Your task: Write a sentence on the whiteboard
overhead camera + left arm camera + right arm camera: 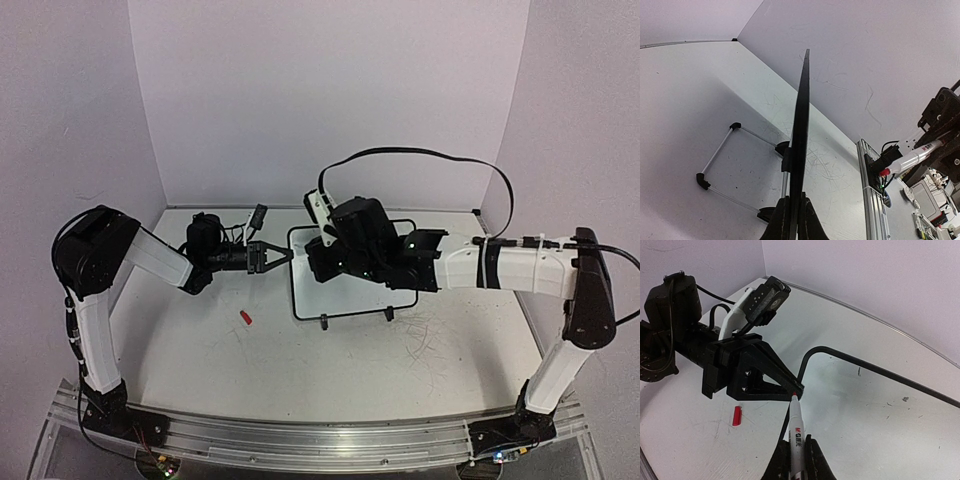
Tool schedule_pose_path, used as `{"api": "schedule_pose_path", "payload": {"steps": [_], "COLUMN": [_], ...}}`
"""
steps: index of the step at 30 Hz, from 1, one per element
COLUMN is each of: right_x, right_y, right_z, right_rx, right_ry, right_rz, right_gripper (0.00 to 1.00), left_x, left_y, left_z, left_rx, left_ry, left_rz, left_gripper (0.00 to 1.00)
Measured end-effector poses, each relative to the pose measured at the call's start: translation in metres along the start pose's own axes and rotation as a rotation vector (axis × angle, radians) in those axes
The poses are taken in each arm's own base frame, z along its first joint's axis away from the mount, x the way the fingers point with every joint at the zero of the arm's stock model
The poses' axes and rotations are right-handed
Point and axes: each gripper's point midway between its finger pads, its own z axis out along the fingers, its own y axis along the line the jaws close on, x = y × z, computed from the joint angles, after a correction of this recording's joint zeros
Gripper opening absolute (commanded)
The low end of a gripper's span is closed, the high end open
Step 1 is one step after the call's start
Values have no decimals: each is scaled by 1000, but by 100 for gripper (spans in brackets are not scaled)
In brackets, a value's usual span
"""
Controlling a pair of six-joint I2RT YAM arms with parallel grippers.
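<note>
The whiteboard (355,300) stands tilted on its two black feet mid-table. My left gripper (272,257) is shut on its left edge, and the left wrist view shows the black frame (801,125) edge-on between the jaws of that gripper (794,196). My right gripper (796,437) is shut on a white marker (796,420). The marker's red tip (794,396) is in the air, clear of the board's face, close to the left gripper's fingers (767,382). From above, the right gripper (322,262) hangs over the board's upper left part. The board face (880,425) looks blank; no sentence is in view.
A red marker cap (245,317) lies on the table left of the board, and also shows in the right wrist view (737,416). Grey scribble scuffs (430,340) mark the tabletop. The board's wire stand (720,165) rests behind it. Walls close in the back and both sides.
</note>
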Motion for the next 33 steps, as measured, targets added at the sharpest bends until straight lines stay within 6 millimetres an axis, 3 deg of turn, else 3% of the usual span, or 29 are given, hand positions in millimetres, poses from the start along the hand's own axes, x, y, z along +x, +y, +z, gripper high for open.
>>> {"api": "schedule_pose_path", "payload": {"steps": [13, 23, 33], "right_x": [9, -5, 3], "right_y": [-11, -10, -11], "right_z": [12, 17, 26], "right_rx": [99, 115, 130], "right_ry": [1, -30, -15], "right_rz": [-3, 8, 0], "right_gripper": [0, 0, 0], "left_x": [0, 0, 0], "left_y": [0, 0, 0], "left_z": [0, 0, 0], "left_rx": [-1, -1, -1], "left_ry": [0, 0, 0], "left_rz": [0, 2, 2], "left_gripper": [0, 0, 0]}}
